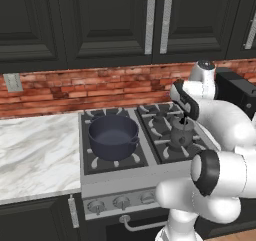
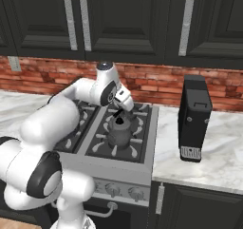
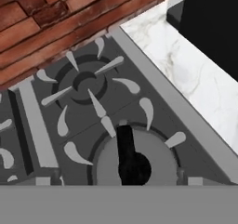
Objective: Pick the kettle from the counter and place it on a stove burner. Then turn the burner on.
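Note:
The dark-grey kettle point(image 1: 181, 135) stands upright on the front right stove burner point(image 1: 167, 146) of the steel stove. From the right base camera, the kettle point(image 2: 118, 134) sits on the grate prongs with the white hand just above it. My gripper point(image 1: 186, 117) hangs over the arched black handle, open, with its fingers spread wide and nothing between them. Looking down from the hand, the kettle's lid and handle point(image 3: 126, 146) lie directly below. The rear right burner point(image 3: 86, 81) is bare. The marble counter point(image 2: 209, 152) runs to the right of the stove.
A dark-blue two-handled pot point(image 1: 113, 135) sits on the front left burner. A tall black appliance point(image 2: 194, 119) stands on the counter right of the stove. Control knobs point(image 1: 121, 201) line the stove front. A brick wall and dark cabinets are behind.

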Robot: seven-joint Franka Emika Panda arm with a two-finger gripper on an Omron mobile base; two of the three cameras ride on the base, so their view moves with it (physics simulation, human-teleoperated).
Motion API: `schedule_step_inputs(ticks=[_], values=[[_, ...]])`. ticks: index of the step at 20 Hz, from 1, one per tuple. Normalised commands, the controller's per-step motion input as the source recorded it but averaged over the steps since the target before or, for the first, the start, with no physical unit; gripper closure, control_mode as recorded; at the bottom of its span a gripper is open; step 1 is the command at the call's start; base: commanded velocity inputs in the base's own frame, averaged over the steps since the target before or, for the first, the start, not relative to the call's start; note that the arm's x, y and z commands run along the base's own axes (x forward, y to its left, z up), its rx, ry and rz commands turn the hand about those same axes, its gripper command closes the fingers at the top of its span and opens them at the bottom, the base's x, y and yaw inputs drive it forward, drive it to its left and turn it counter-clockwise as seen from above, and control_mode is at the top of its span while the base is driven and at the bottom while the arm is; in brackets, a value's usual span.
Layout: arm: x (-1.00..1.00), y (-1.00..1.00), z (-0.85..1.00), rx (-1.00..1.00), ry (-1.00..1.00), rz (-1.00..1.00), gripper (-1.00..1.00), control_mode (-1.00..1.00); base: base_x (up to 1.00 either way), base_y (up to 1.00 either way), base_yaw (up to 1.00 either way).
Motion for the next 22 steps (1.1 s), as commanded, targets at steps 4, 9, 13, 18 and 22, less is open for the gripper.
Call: schedule_step_inputs(ticks=[4, 9, 13, 18, 22], values=[[-1.0, -0.34, -0.01, 0.0, -0.04, 0.0, -1.0, -1.0, 0.0, 0.0, 0.0], [-1.0, -0.48, -0.08, 0.0, -0.05, 0.0, -1.0, -1.0, 0.0, 0.0, 0.0], [-1.0, -0.56, -0.18, 0.0, -0.1, 0.0, -1.0, -1.0, 0.0, 0.0, 0.0], [-1.0, -0.52, -0.28, 0.0, -0.11, 0.0, -1.0, -1.0, 0.0, 0.0, 0.0], [-1.0, -0.29, -0.45, 0.0, -0.05, 0.01, -1.0, -1.0, 0.0, 0.0, 0.0]])
